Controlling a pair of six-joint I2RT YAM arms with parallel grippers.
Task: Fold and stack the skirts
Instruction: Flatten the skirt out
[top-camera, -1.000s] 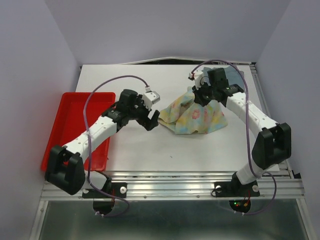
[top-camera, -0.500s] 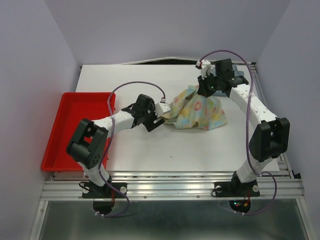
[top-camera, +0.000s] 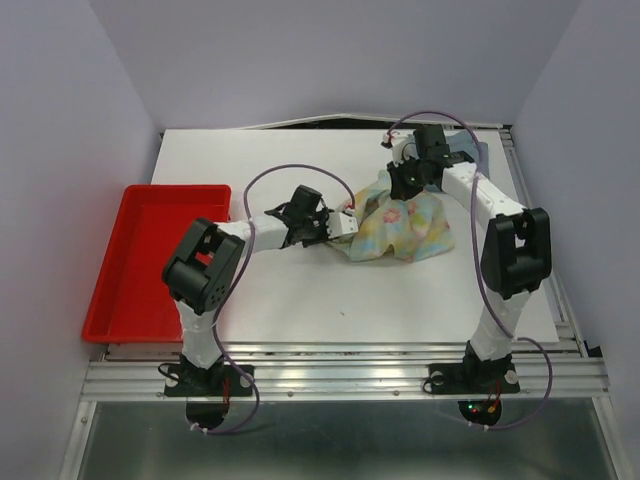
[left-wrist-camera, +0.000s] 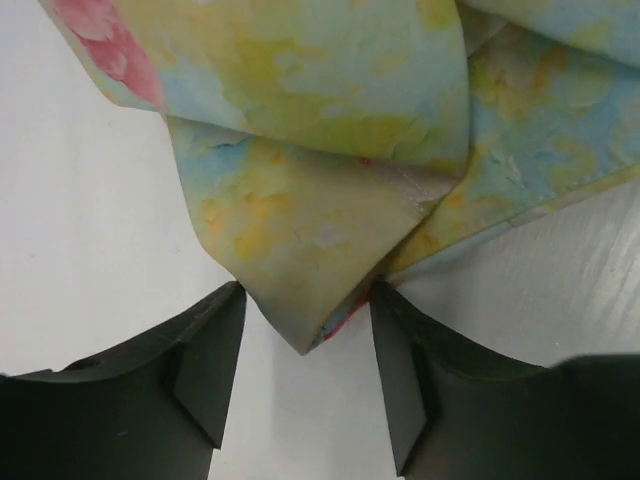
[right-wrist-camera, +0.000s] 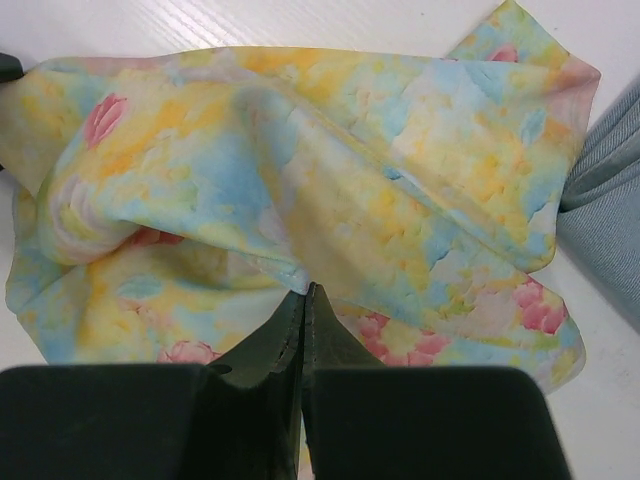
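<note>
The floral skirt (top-camera: 405, 225) lies bunched at the table's right middle, partly lifted. My right gripper (top-camera: 405, 185) is above its far edge and, in the right wrist view, is shut (right-wrist-camera: 305, 290) on a fold of the floral skirt (right-wrist-camera: 350, 180). My left gripper (top-camera: 350, 225) reaches in from the left. Its jaws stand apart (left-wrist-camera: 305, 300) around a pointed corner of the floral skirt (left-wrist-camera: 320, 150), the right finger (left-wrist-camera: 400, 360) close against the cloth. The denim skirt (top-camera: 470, 150) lies behind the right arm, and its edge (right-wrist-camera: 610, 200) shows beside the floral one.
A red tray (top-camera: 175, 188) sits at the table's left edge, beside the left arm's base. The white table (top-camera: 330, 290) ends at a metal rail in front. Purple cables loop over both arms.
The left arm has stretched to the right, bringing its gripper to the floral skirt's left corner, and its jaws have narrowed. The right gripper has shifted slightly while holding the cloth.
</note>
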